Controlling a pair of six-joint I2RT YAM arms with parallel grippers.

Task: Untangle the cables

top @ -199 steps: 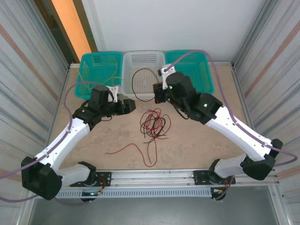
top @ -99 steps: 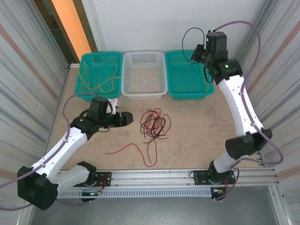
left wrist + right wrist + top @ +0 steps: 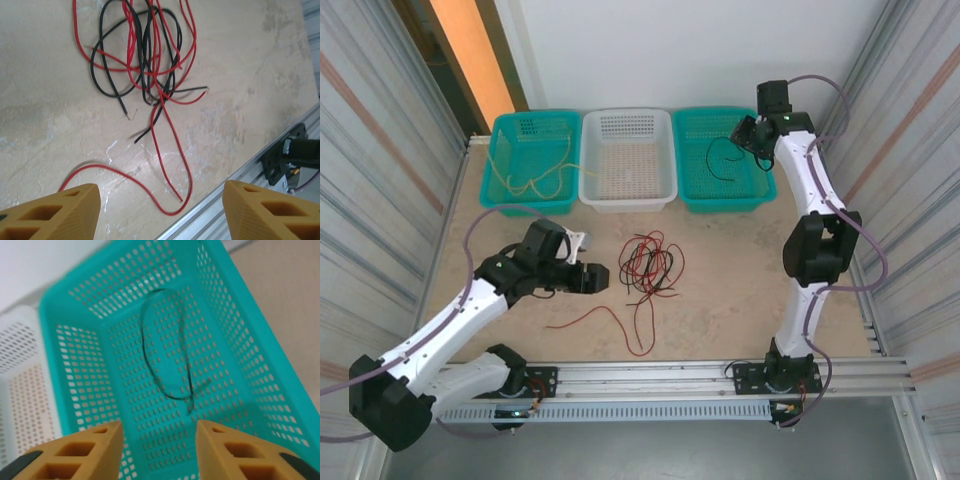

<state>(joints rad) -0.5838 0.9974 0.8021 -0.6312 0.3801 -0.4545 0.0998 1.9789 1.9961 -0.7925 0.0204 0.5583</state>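
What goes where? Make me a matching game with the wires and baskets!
Things:
1. yellow wire
2. lone black wire
3. red-and-black tangle
4. white basket

Places:
A. on the table
B. in the right teal basket
C. in the left teal basket
D. between the two teal baskets

Pairs: 1-C, 2-B, 3-A, 4-D
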